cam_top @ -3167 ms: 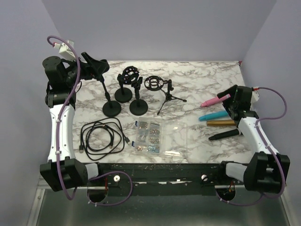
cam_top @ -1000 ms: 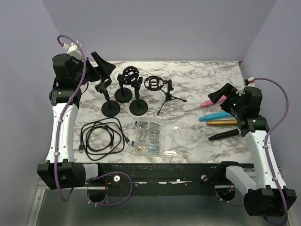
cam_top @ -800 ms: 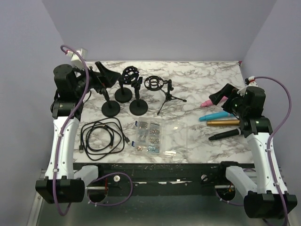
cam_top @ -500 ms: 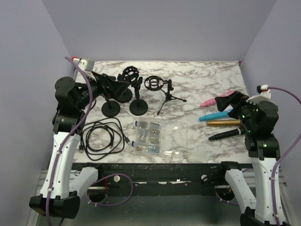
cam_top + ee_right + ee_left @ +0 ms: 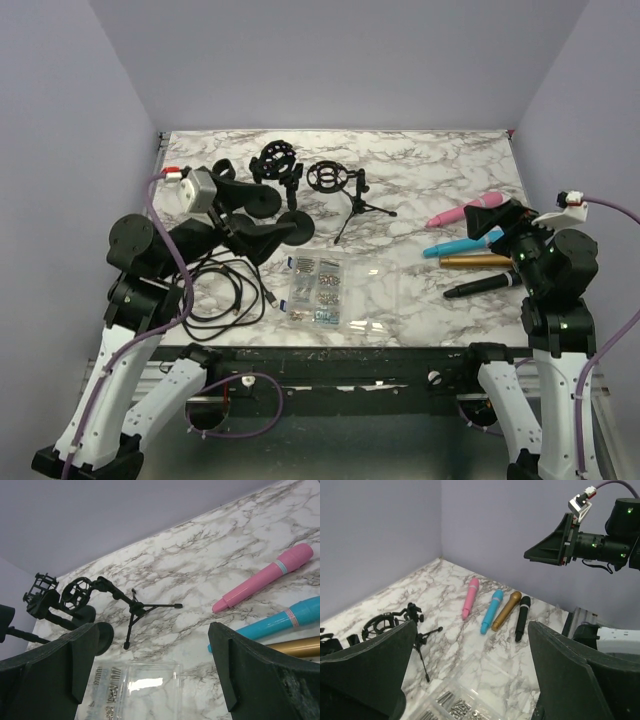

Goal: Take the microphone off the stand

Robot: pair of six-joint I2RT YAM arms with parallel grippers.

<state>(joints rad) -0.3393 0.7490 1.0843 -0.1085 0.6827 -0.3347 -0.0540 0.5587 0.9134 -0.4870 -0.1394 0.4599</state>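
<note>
Frankly, box label illegibly small

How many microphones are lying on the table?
4, side by side on the table's right side: pink microphone farthest back, then blue microphone, gold microphone, and black microphone nearest. The left arm covers some stands, so another could hide there.

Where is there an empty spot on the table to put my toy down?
The table is bare along the back wall behind the tripod stand, and between that stand and the pink microphone. It is crowded on the left with round-base stands and the screw box, and on the right with the other microphones.
</note>
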